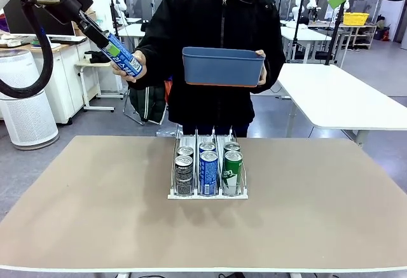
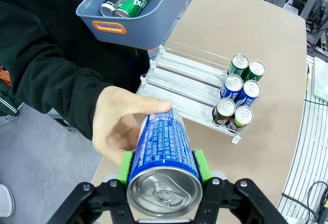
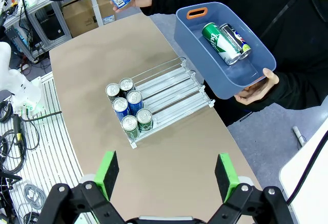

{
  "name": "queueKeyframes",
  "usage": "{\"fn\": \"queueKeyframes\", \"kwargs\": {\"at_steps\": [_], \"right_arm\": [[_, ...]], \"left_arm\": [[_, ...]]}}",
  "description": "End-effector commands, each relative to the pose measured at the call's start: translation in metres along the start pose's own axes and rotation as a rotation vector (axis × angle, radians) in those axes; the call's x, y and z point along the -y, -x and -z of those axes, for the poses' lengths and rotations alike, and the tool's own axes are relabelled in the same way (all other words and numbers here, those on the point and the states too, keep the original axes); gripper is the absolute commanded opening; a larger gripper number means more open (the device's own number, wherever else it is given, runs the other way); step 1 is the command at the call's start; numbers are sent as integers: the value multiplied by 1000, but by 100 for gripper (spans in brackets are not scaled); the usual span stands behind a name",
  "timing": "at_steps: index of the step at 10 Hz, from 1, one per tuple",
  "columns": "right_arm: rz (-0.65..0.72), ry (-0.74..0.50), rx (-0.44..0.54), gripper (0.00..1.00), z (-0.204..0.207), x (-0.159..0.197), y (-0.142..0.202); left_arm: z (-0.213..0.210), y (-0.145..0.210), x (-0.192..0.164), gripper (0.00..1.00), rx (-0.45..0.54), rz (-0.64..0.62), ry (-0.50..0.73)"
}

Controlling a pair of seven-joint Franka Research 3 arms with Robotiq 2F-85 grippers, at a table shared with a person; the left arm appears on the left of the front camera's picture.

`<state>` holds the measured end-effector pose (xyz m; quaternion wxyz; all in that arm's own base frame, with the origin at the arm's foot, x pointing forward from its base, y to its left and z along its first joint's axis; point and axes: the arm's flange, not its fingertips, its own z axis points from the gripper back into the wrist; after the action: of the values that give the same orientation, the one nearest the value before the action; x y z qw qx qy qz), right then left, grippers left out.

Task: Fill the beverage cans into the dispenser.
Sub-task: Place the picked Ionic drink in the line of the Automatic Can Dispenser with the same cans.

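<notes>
One blue can clamped between left jaws.

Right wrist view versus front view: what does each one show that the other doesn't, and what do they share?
Right wrist: the inside of the blue plastic tub, with a green can and a black-grey can lying in it, beyond the open right gripper. Front: the tub's outer wall, its contents hidden. Both: six slim aluminium cans in the three-lane white wire dispenser, and the left gripper shut on a blue can that the person's hand also holds.
</notes>
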<state>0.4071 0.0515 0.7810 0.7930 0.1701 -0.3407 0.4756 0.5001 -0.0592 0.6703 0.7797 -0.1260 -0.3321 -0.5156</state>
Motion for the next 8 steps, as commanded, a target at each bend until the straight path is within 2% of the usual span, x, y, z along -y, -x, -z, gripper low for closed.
{"fn": "queueKeyframes", "kwargs": {"at_steps": [1,8], "right_arm": [[1,-9,6,100,1,0,-1],[1,-9,6,100,1,0,-1]], "left_arm": [[-2,0,-1,10,4,5,-8],[-2,0,-1,10,4,5,-8]]}}
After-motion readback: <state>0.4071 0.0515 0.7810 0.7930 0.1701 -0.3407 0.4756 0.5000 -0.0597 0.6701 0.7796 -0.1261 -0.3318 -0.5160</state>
